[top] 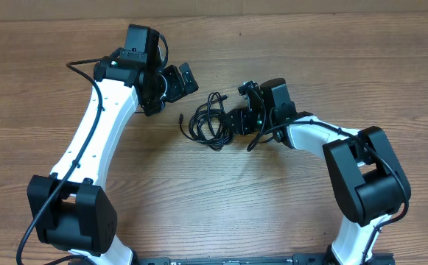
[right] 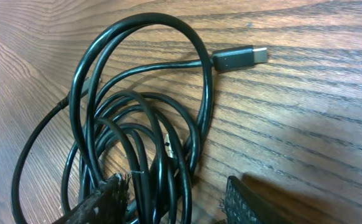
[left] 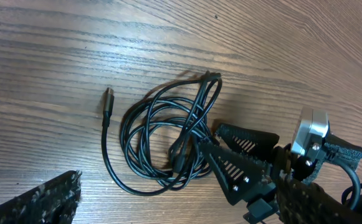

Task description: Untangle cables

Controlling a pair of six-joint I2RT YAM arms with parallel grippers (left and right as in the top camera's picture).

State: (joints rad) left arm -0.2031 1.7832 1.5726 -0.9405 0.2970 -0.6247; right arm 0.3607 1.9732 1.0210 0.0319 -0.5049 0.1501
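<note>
The cables (top: 208,121) are thin black cords in one loose tangled bundle on the wooden table, with a small plug (top: 182,118) at its left. My right gripper (top: 237,119) is open at the bundle's right edge. In the right wrist view several strands (right: 137,124) lie between its fingers (right: 174,205), and a plug (right: 240,58) points right. My left gripper (top: 180,81) is open and empty, up and left of the bundle. In the left wrist view (left: 174,208) it hovers over the cables (left: 168,137) and a plug (left: 108,98).
The right gripper's black fingers (left: 237,162) show in the left wrist view against the bundle's right side. The wooden table (top: 199,191) is bare around the cables. Both white arms reach in from the near edge.
</note>
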